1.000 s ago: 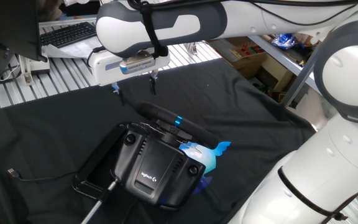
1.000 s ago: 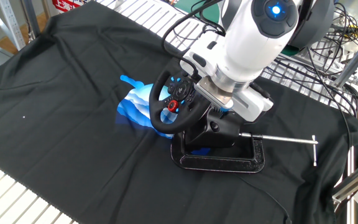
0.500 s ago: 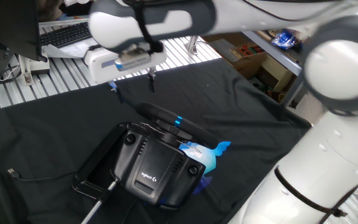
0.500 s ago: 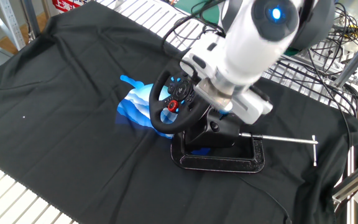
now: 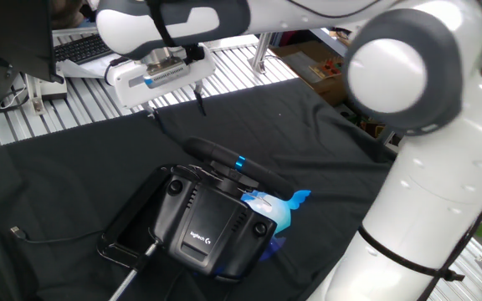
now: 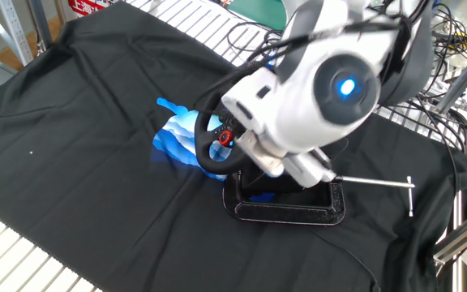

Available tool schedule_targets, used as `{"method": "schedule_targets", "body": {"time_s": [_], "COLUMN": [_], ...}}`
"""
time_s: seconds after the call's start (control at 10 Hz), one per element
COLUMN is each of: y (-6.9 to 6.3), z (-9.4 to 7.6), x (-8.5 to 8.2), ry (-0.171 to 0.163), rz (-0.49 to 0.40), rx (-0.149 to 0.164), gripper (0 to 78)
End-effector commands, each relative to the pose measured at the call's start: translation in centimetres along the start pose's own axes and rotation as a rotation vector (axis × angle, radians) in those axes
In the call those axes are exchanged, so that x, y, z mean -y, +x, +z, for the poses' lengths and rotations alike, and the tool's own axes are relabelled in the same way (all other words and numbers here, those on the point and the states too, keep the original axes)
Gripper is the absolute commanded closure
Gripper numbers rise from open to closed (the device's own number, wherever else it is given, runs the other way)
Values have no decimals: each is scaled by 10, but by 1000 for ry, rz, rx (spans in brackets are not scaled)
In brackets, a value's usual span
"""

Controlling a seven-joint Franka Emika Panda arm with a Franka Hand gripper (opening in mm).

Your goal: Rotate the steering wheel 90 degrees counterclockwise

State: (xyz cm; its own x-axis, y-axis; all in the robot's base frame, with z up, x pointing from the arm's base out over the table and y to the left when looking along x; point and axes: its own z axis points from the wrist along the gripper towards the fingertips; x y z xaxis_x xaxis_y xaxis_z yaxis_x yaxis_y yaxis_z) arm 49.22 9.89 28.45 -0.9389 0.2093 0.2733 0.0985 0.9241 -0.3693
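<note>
A: We're looking at the gripper (image 5: pixel 175 107) hanging above the black cloth (image 5: pixel 48 184), beyond the far side of the steering wheel (image 5: pixel 224 160), and nothing is sitting between its fingers.

B: Two thin dark fingers (image 5: pixel 199 100) are pointing down, standing apart from each other, clear of the rim.

A: The wheel itself is sitting mid-table, its padded black rim showing nearly edge-on from this side, with the short bright blue stripe (image 5: pixel 240 162) facing up at the top.

B: And right in front of it the boxy black base (image 5: pixel 212 224) is showing its white logo, clamped down by a black screw clamp (image 5: pixel 128 251).

A: Switching to the other fixed view, the arm's big white wrist is blocking a lot. I'm seeing only the left part of the rim (image 6: pixel 203 154) and a red button on the hub (image 6: pixel 224 139).

B: From here the fingers are hidden behind the wrist housing, so I can't quite tell how near they are to the rim.

A: A bright blue patch (image 6: pixel 177 134) is lying on the cloth just beside the wheel's face, and the clamp's long silver handle (image 6: pixel 375 182) is sticking out to the right.

B: A keyboard (image 5: pixel 86 46) is resting on the slatted bench behind the gripper.
</note>
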Motion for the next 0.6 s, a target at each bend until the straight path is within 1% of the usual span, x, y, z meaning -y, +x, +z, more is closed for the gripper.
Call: {"method": "schedule_targets", "body": {"time_s": [0.1, 0.3, 0.6], "y": [-1, -2, -8], "z": [0, 1, 8], "x": [1, 2, 7], "ry": [27, 32, 36], "rz": [14, 15, 11], "rx": [-45, -51, -55], "gripper": [1, 1, 1]}}
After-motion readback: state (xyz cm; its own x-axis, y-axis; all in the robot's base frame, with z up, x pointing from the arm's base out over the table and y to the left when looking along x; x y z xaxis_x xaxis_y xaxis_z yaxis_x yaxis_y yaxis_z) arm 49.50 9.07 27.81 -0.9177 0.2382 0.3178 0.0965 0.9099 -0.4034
